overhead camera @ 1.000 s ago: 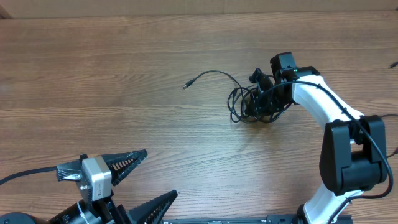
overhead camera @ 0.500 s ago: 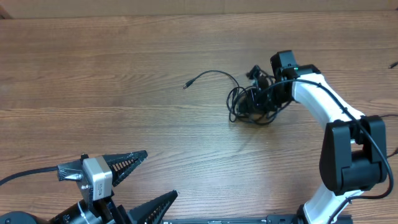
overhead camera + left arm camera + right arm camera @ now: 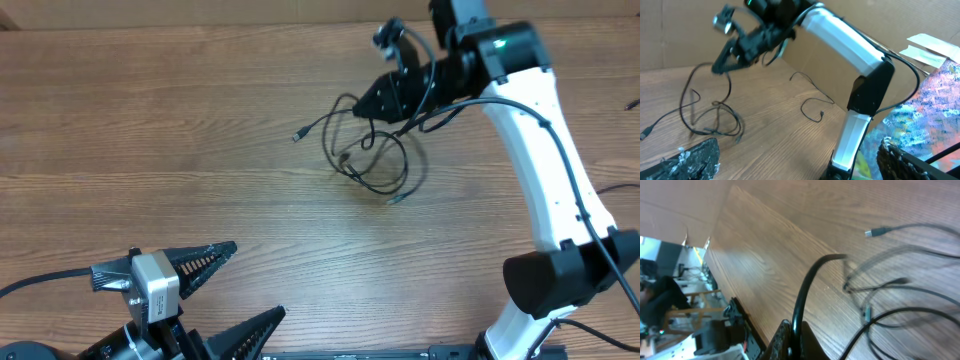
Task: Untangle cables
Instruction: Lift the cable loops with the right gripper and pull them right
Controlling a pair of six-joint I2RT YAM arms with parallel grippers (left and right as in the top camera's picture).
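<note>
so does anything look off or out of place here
Nothing damaged or spilled. The cables hang as a tangled knot of loops from the right gripper, which is shut on them above the table. One more thin cable lies by itself near the cardboard wall, apart from the tangle.

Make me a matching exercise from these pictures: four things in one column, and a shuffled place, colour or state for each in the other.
Things:
1. cables
2. right gripper
3. left gripper
4. table

States:
A. open, at the near edge
B. wood-grained brown
C. hanging in loops from a gripper
D. shut, held up over the far side

Pairs: 1-C, 2-D, 3-A, 4-B
</note>
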